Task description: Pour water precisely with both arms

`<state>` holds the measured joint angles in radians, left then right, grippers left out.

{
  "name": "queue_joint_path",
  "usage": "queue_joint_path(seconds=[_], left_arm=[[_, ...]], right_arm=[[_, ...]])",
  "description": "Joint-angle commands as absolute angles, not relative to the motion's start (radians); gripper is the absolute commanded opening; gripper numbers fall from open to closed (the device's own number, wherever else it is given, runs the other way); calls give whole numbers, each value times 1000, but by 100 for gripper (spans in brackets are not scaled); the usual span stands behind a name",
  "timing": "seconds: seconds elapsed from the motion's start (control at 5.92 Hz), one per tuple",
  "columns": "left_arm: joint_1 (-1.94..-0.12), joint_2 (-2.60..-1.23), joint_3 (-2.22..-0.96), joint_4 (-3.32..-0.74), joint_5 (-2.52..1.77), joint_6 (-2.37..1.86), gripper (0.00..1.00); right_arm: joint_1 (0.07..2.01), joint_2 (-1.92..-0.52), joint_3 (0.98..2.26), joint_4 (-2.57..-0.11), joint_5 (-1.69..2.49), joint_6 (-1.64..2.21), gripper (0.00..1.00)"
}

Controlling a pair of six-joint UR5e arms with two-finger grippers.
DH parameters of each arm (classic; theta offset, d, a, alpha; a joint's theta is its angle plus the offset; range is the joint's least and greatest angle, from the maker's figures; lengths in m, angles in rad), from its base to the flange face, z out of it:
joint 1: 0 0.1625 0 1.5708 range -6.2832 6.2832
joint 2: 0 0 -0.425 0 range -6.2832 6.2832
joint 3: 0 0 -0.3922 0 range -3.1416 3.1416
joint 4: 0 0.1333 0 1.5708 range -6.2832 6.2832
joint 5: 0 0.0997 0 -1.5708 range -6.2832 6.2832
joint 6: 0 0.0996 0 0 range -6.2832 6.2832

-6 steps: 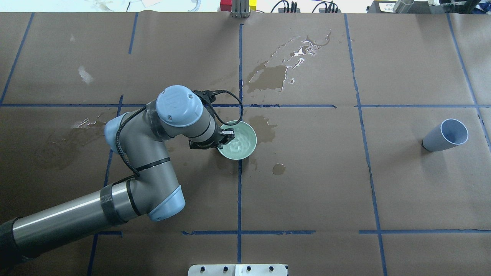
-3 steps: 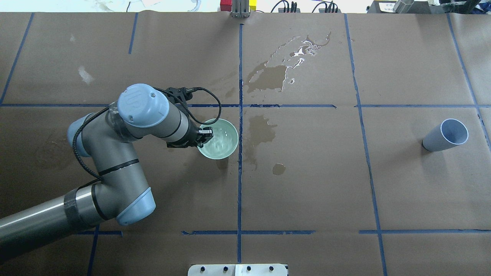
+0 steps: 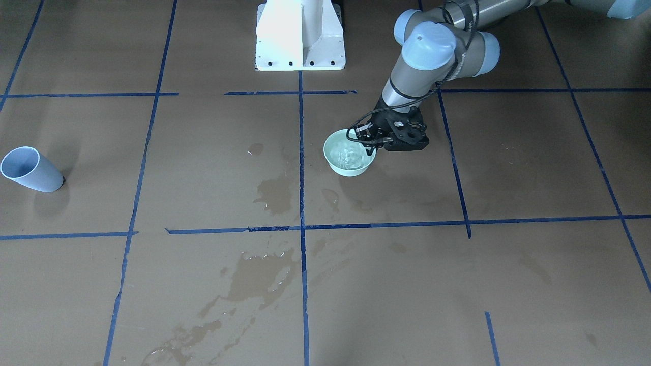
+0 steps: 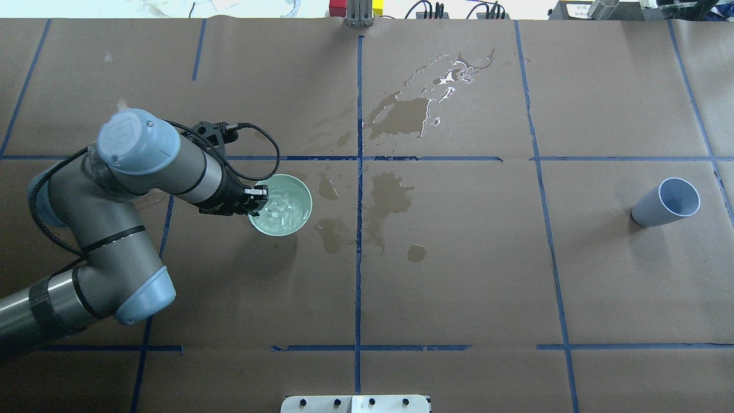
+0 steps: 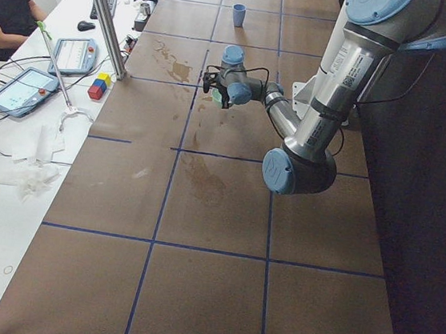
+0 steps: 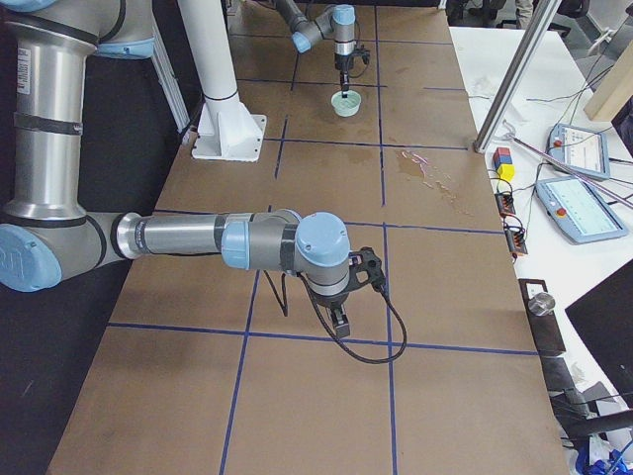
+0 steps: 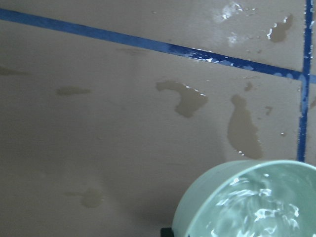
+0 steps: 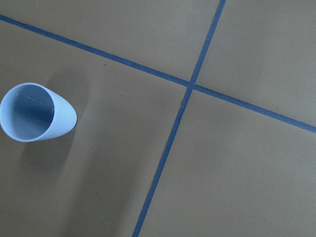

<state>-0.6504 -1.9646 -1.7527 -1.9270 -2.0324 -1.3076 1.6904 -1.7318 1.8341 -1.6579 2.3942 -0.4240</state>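
My left gripper [image 4: 256,200] is shut on the near-left rim of a pale green bowl [image 4: 289,223]; it also shows in the front-facing view [image 3: 370,145]. The bowl [image 3: 351,170] holds clear water [image 4: 282,203] with a rippling surface, also seen in the left wrist view [image 7: 256,210]. The bowl sits upright, left of the table's centre line. A pale blue cup [image 4: 665,202] stands empty at the far right, also in the right wrist view [image 8: 35,112]. My right gripper [image 6: 340,321] shows only in the exterior right view, low over bare paper; I cannot tell whether it is open or shut.
Dark wet stains lie by the centre line [image 4: 391,192] and farther back [image 4: 404,115]. Blue tape lines [image 4: 358,275] divide the brown paper. The white pedestal [image 3: 300,35] stands at the robot's edge. A metal pole [image 5: 103,16] and tablets [image 5: 22,89] stand at the far side.
My left arm has moved steadily left with the bowl in its grip, about a bowl's width in all. The water ripples more. Wet stains show where the bowl was.
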Motion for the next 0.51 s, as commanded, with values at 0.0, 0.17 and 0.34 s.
queue_joint_path(seconds=[0.0, 0.17, 0.34], left_arm=[[-734, -1858, -1753, -2002, -2148, -1253, 0], [-780, -1817, -1753, -2002, -2207, -1203, 0], [-814, -1778, -1753, -2003, -2241, -1166, 0]], right_arm=[[1690, -1752, 1864, -1661, 2393, -417, 100], [1690, -1753, 1864, -1663, 2395, -416, 100], [1690, -1758, 1870, -1663, 2395, -416, 100]])
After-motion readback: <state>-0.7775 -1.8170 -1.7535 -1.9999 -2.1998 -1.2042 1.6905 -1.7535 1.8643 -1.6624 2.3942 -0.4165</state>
